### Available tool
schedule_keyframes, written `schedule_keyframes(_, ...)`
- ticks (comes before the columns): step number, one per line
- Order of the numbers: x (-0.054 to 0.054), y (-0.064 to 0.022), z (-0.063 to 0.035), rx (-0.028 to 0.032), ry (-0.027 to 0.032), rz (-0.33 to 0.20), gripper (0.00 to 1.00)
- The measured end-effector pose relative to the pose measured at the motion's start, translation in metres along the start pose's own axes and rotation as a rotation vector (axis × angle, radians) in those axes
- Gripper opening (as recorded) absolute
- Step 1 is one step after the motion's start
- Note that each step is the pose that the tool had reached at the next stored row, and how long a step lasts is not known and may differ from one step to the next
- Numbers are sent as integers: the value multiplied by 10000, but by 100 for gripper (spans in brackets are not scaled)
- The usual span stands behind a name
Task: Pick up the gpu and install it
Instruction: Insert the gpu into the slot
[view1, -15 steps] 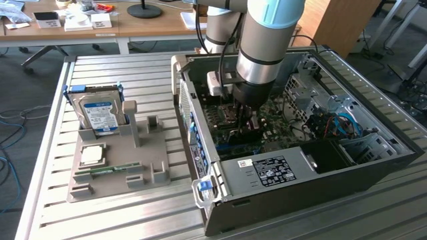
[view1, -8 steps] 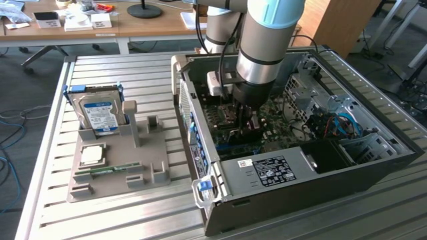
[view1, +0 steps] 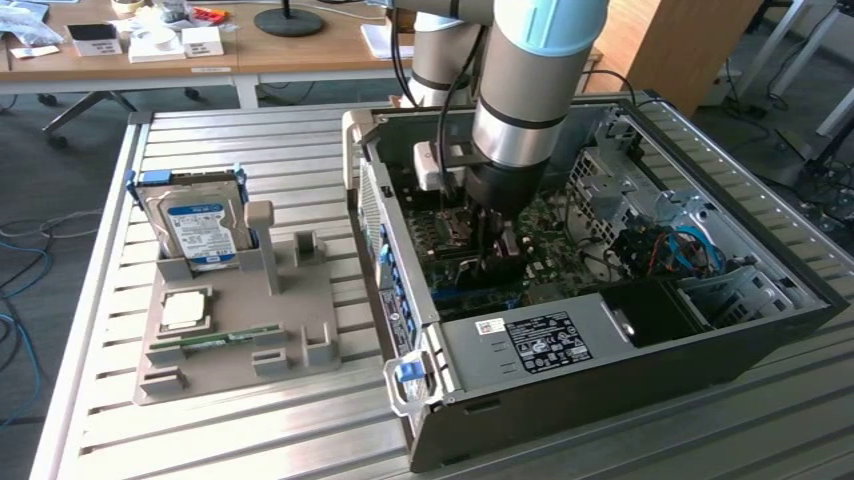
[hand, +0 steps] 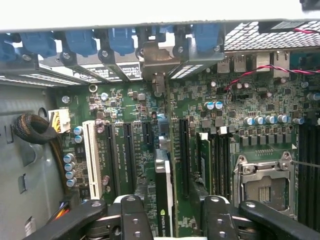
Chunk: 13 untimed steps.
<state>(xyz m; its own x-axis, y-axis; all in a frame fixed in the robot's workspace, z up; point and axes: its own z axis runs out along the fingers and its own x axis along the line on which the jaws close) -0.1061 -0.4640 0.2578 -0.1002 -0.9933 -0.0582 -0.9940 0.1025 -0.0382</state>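
Thin black GPU card (hand: 164, 192) stands edge-on in green motherboard (hand: 200, 115), between black end effector (hand: 172, 220) fingers (hand: 132, 217), which stand parted, gripping nothing.

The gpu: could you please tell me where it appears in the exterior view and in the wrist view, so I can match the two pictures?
Exterior view: the gpu stands on edge inside the open computer case, directly under the gripper.
Wrist view: the gpu runs edge-on along the slots, between the gripper's two black fingers.
Shared landmark: the green motherboard beneath the card.
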Motion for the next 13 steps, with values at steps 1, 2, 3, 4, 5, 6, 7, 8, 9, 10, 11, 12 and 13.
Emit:
schedule_keyframes(1, -3, 0, 0, -1, -1, -2, 47)
schedule_keyframes(2, -6, 0, 1, -1, -2, -1, 47)
schedule_keyframes(3, -6, 0, 0, -1, -2, -1, 47)
schedule_keyframes(4, -6, 1, 1, -1, -2, 0, 47)
schedule_keyframes(5, -6, 1, 0, -1, -2, 0, 47)
schedule_keyframes(6, -6, 1, 0, -1, -2, 0, 47)
schedule_keyframes(7, -7, 1, 0, -1, -2, 0, 47)
schedule_keyframes(8, -7, 1, 0, -1, -2, 0, 47)
schedule_keyframes(9, -7, 1, 1, -1, -2, 0, 47)
schedule_keyframes(10, -7, 1, 0, -1, -1, 0, 47)
schedule_keyframes(11, -7, 1, 1, -1, -2, 0, 47)
schedule_keyframes(12, -7, 1, 0, -1, -2, 0, 46)
schedule_keyframes(13, -7, 1, 0, -1, -1, 0, 40)
